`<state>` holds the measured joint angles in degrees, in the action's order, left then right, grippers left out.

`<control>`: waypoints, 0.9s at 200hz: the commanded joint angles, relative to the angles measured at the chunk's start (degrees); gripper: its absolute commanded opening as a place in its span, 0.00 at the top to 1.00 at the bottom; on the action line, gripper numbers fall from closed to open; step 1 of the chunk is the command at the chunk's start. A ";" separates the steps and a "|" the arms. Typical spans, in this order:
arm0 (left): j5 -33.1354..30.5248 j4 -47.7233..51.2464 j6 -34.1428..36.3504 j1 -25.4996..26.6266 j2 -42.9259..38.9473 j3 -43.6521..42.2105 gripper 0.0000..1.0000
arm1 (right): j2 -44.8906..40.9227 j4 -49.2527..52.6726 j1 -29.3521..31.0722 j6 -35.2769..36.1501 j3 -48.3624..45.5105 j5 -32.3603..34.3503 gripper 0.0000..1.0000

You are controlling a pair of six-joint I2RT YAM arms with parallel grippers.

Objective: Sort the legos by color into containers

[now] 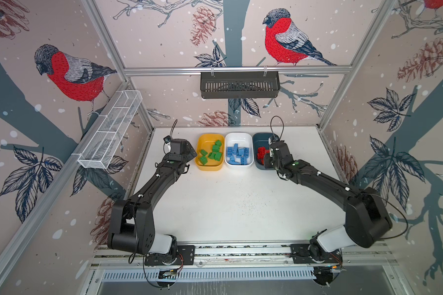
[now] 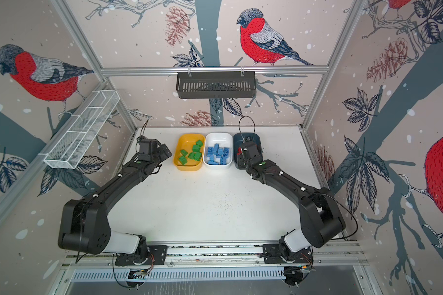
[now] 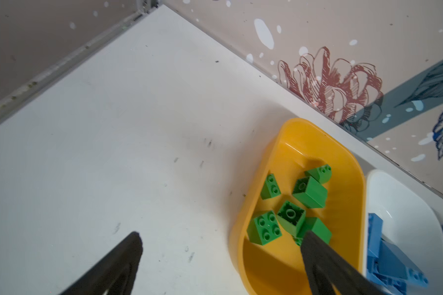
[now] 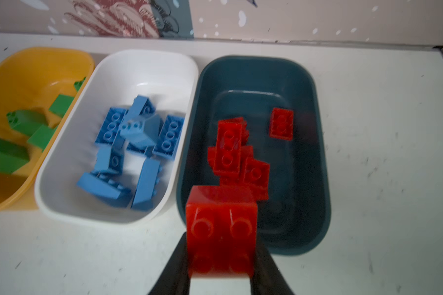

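- In both top views, three tubs sit side by side at the back of the white table [image 1: 241, 204]: a yellow tub [image 1: 205, 140], a white tub [image 1: 238, 138] and a teal tub [image 1: 259, 140].
- The green legos [image 1: 213, 153] lie in the yellow tub, the blue legos [image 1: 237, 154] in the white tub and the red legos [image 1: 261, 153] in the teal tub.
- In the left wrist view, the left gripper [image 3: 221, 237] has its fingers spread far apart and holds nothing. One finger is over the yellow tub, the other over the bare table.
- In the right wrist view, the right gripper [image 4: 221, 255] squeezes one red brick [image 4: 221, 222] between its fingers, over the near end of the teal tub.
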<state>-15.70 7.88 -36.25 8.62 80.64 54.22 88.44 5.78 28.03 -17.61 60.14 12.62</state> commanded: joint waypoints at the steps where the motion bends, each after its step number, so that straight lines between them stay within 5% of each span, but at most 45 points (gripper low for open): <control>1: -3.65 -1.74 -1.28 -1.22 -2.24 -1.77 0.03 | 4.94 -3.75 -3.14 1.99 3.86 -2.08 0.75; 56: -6.07 0.38 -1.10 -3.87 -6.56 -5.74 0.03 | 19.21 -0.80 -5.70 4.15 16.99 -6.62 0.70; 103: -5.32 0.18 -1.55 -4.50 -8.95 -8.39 0.03 | 27.84 4.64 -6.04 2.10 27.75 -2.58 0.52; 139: -5.19 -0.01 -1.64 -4.69 -9.01 -8.69 0.03 | 24.11 2.57 -6.01 3.08 24.61 -2.90 0.31; 180: -5.23 -1.70 -2.07 -4.83 -8.63 -9.80 0.03 | 10.13 -3.14 -6.06 3.33 10.58 -0.47 0.20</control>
<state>-20.56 8.23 -37.69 3.95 71.83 45.08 105.49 7.33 22.02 -14.76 77.54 9.78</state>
